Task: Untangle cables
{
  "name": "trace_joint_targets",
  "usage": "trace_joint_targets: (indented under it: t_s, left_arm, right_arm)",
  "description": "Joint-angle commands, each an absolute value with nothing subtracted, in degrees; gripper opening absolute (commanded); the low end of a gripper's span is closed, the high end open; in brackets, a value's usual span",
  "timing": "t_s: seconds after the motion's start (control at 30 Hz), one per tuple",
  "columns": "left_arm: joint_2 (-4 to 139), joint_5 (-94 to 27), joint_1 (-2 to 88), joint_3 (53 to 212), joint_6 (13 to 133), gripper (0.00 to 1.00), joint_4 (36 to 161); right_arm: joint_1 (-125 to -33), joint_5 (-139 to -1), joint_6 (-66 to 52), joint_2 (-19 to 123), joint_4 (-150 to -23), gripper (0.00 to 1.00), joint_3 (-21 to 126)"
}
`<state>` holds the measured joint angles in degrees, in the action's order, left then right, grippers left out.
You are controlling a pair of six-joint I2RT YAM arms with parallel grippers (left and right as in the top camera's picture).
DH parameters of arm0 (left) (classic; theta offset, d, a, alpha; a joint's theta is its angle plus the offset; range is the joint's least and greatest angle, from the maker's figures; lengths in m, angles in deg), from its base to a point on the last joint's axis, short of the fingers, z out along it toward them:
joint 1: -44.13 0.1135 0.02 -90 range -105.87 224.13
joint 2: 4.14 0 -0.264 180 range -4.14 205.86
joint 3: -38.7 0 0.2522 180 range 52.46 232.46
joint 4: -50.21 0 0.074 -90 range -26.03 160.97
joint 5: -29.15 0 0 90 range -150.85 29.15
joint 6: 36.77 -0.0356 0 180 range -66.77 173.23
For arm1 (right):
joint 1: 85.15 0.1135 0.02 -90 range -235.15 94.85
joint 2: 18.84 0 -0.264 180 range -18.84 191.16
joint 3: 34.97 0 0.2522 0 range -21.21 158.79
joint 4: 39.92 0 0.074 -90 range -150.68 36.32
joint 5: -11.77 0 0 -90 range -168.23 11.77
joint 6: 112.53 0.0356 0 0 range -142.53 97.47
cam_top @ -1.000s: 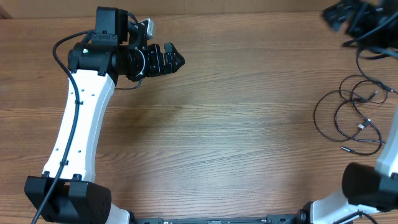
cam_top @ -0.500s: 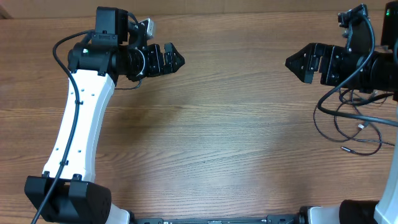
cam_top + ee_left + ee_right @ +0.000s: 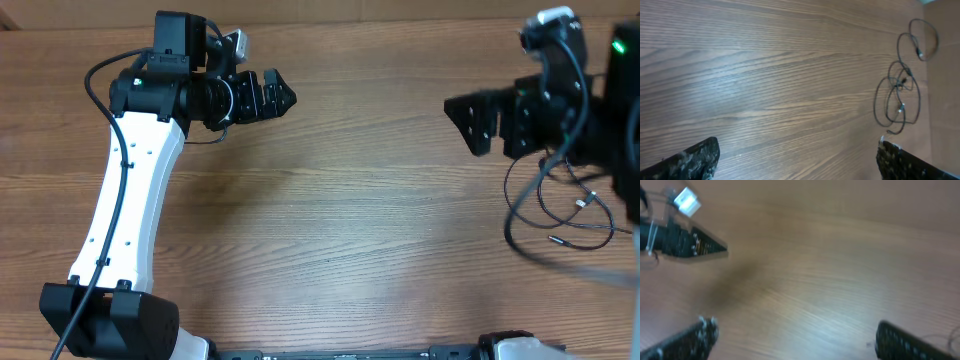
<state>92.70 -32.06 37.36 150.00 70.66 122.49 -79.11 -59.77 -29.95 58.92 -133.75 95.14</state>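
The cables are thin black cords in loose overlapping loops with small silver plug tips, lying at the right side of the wooden table. They also show far off in the left wrist view. My right gripper is open and empty, above the table just left of the loops, and its arm hides part of them. My left gripper is open and empty at the far left, well away from the cables. Its fingertips frame bare wood in the left wrist view. The right wrist view is blurred.
The table is brown wood grain. The left arm's white link runs from the front left corner to the back. The left gripper shows in the right wrist view at upper left.
My right arm has swung in from the back right corner and down over the cable loops, its gripper now pointing left. The left arm has not moved.
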Motion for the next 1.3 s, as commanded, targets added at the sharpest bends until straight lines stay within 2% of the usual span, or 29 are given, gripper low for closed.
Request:
trace_joint_targets:
  t_s: [0.0,0.13,0.37,0.6,0.83,1.27]
  left_arm:
    - [92.94,-36.19,36.95,150.44,69.53,1.0,122.43]
    - [92.96,-38.94,37.08,150.44,69.53,1.0,122.43]
    - [92.96,-39.23,36.99,150.44,69.55,1.0,122.43]
    - [92.96,-39.2,36.97,150.44,69.55,1.0,122.43]
    - [92.94,-39.2,36.97,150.44,69.55,1.0,122.43]
    - [92.96,-39.2,36.97,150.44,69.55,1.0,122.43]
  right_arm:
    - [-79.13,-63.97,-31.09,48.73,-125.58,1.0,83.56]
    - [-79.13,-65.37,-33.78,33.63,-104.99,1.0,59.71]
    - [-79.22,-65.32,-35.96,13.13,-78.76,1.0,25.33]
    - [-80.31,-64.91,-35.9,-3.59,-60.14,1.0,0.11]
    - [-80.47,-65.13,-35.87,-13.67,-56.4,1.0,-13.44]
    - [-80.47,-61.94,-35.9,-18.72,-56.91,1.0,-20.74]
